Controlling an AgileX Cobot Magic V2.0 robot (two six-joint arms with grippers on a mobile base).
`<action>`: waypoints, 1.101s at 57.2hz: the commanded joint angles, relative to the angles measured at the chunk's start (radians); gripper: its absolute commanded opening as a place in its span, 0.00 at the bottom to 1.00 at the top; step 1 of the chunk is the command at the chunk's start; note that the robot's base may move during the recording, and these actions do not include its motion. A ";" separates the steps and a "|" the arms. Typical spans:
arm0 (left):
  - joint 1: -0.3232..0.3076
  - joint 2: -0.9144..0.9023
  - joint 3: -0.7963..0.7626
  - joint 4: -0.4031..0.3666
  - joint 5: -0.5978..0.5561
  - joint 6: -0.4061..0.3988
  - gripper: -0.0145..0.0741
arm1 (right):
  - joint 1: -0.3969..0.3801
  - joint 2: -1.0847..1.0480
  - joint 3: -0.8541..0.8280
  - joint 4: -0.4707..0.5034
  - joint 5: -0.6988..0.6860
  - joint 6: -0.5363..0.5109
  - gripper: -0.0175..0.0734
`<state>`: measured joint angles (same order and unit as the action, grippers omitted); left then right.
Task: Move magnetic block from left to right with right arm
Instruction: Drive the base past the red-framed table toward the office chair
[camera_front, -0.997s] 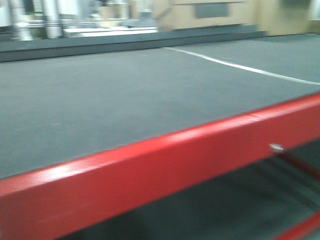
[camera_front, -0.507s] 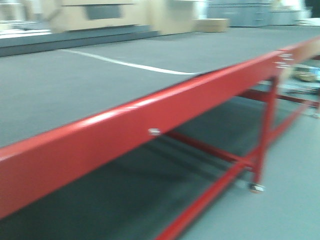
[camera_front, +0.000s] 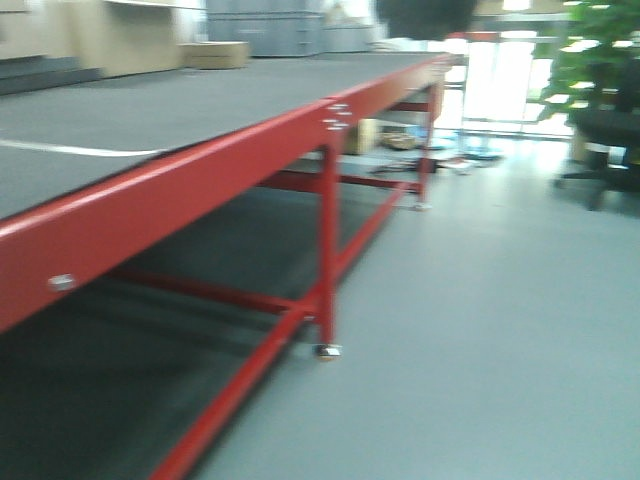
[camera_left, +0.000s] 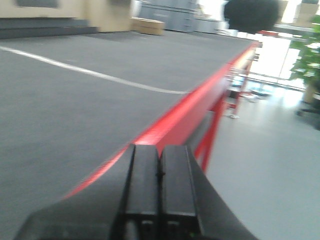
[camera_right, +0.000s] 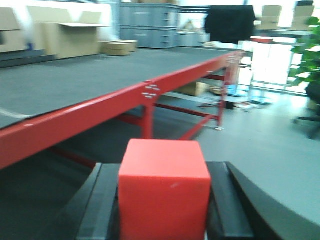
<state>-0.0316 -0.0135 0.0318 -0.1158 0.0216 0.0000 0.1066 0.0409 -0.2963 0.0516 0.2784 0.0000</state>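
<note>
**Item 1. Magnetic block** (camera_right: 164, 187). A plain red cube, clamped at its sides between the two black fingers (camera_right: 102, 200) of the right tool (camera_right: 164, 215). The jaws are spread only to the cube's width. The block is carried in the air and touches no surface. Judged to be mid-transfer: the pick is made and the set-down is not yet done.

**Item 2. Left tool** (camera_left: 160, 190). Its fingers are pressed together with nothing between them. It hangs near the bench's red edge, probably idle because the task belongs to the other arm.

**Item 3. Bench** (camera_front: 200, 170). It has a grey mat top crossed by a white line (camera_left: 100, 75), a red rail and red legs. The block appears to sit out beside the rail rather than over the mat, though blur makes this uncertain.

**Item 4. Surroundings.** Cardboard boxes (camera_right: 117, 47) stand at the bench's far end, well apart from the block. The grey floor (camera_front: 480, 330) lies alongside.
</note>
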 joint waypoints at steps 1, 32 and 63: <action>-0.002 -0.012 0.008 -0.003 -0.078 0.000 0.02 | -0.004 0.012 -0.029 -0.010 -0.097 -0.010 0.47; -0.002 -0.012 0.008 -0.003 -0.078 0.000 0.02 | -0.004 0.012 -0.029 -0.010 -0.097 -0.010 0.47; -0.002 -0.010 0.008 -0.003 -0.078 0.000 0.02 | -0.004 0.015 -0.029 -0.010 -0.097 -0.010 0.47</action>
<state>-0.0316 -0.0135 0.0318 -0.1158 0.0216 0.0000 0.1066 0.0409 -0.2956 0.0516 0.2784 0.0000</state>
